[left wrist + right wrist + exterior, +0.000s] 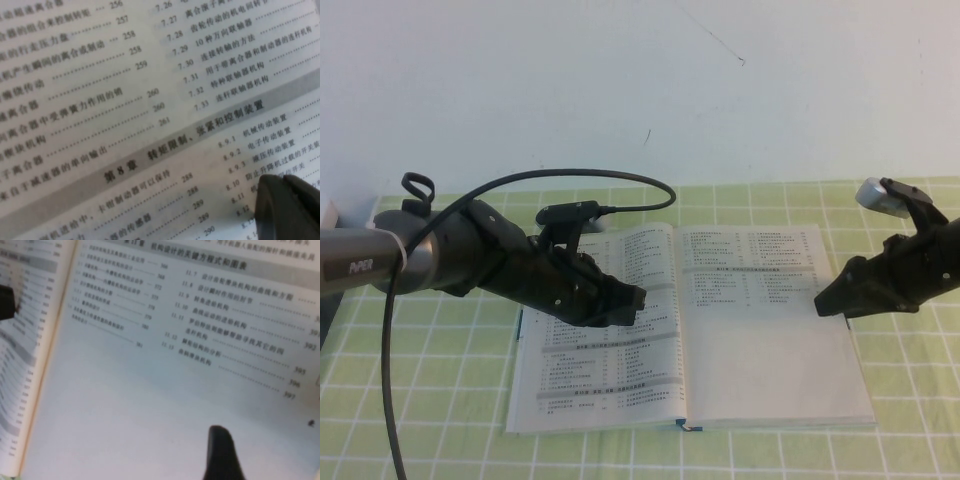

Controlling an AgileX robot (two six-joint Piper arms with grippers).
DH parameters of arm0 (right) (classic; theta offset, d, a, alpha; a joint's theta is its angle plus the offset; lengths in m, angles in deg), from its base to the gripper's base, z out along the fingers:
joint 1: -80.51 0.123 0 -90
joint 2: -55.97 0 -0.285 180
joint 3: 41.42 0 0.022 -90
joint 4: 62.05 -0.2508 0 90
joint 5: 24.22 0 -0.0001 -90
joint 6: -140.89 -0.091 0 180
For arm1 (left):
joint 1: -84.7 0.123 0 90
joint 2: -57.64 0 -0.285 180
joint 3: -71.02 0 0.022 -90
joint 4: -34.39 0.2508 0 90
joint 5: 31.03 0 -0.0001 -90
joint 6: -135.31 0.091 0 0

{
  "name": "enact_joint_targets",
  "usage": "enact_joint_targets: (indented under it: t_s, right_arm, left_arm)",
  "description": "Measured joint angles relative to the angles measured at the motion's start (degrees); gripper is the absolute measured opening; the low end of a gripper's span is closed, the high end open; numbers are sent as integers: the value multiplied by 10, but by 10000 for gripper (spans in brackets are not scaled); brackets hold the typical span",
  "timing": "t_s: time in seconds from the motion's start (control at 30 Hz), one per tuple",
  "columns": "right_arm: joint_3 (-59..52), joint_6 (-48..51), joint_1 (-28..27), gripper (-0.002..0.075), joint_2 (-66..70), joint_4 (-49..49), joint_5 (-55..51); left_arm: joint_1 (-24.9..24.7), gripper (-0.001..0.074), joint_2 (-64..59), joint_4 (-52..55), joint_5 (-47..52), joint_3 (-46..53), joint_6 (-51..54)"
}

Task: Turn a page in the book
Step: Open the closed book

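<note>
Nearest, green-and-white checked worktop (440, 440), matt cloth finish, carrying the book (760, 370): thick, lying open and flat at centre, white pages of black print, thin dark-blue cover edge at the spine foot; block likely heavy and stiff, single leaves light, limp and tear-prone, best taken at a free outer page edge or corner. Left gripper (632, 303): black, low over the left-hand page near the gutter, fingers cannot tell. Right gripper (826, 302): black, at the right-hand page's outer edge, fingers cannot tell.
</note>
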Motion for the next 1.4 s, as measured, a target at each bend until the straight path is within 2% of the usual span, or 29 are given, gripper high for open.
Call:
enact_joint_targets:
  t_s: [0.33,0.77,1.4]
  right_arm:
    - [0,0,0,407,0,-6,2]
    - [0,-67,0,407,0,11,17]
    - [1,-67,-1,407,16,-22,-2]
  left_arm:
    - [0,-4,0,0,-1,0,0]
    - [0,-4,0,0,-1,0,4]
    - [0,-4,0,1,-1,0,8]
